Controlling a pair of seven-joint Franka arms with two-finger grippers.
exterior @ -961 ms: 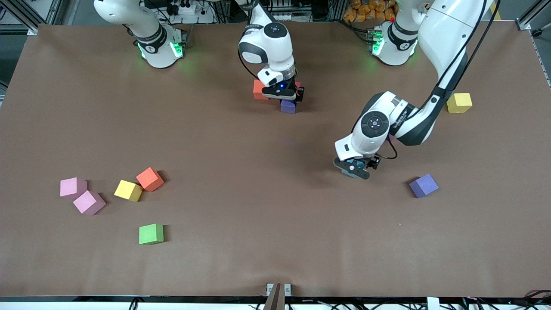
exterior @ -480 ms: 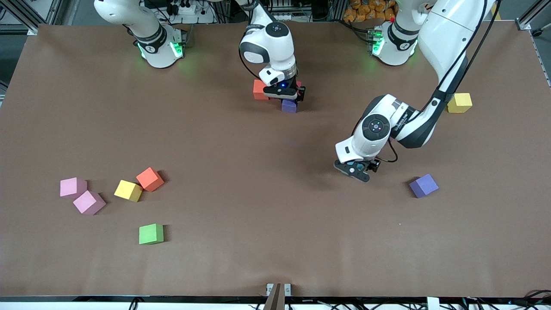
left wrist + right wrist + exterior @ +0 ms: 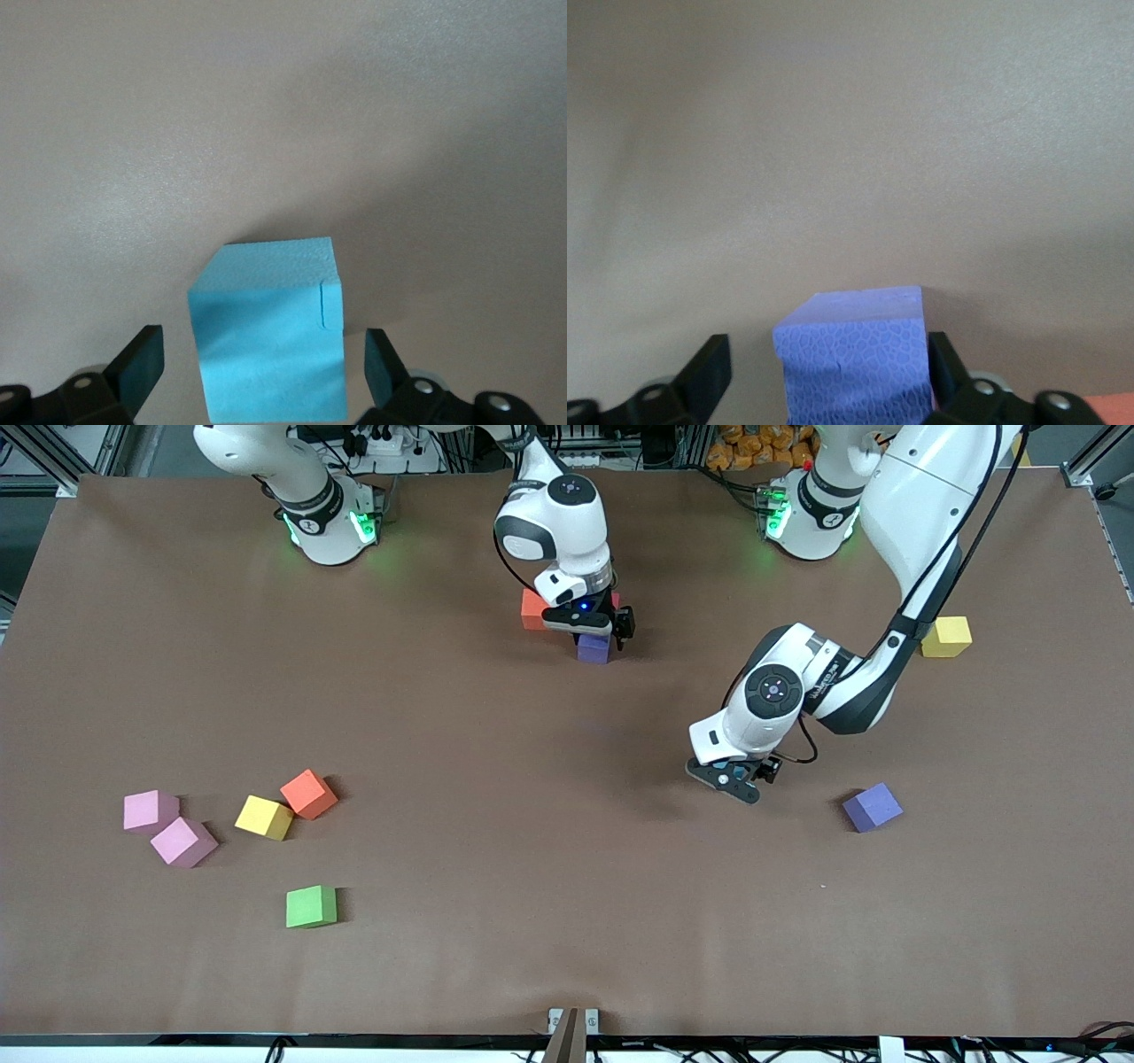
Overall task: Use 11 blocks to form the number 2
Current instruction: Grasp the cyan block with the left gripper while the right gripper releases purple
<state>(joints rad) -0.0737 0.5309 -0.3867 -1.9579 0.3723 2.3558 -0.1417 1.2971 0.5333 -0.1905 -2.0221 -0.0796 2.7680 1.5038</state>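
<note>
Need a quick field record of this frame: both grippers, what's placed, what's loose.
left gripper: open, straddling light blue block, fingers apart from it
right gripper: open around purple block
placed: orange block, purple block beside it
loose: two pink, yellow, orange, green toward right arm's end; purple, yellow toward left arm's

brown table [image 3: 567, 921]. blocks: two pink [image 3: 151, 810] [image 3: 183, 841], yellow [image 3: 264, 817], orange [image 3: 308, 794], green [image 3: 311, 907], purple [image 3: 873, 807], light blue [image 3: 270, 341]. arms white.

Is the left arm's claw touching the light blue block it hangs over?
Apart. The left wrist view shows bare table between each finger of the left claw and the light blue block.
</note>
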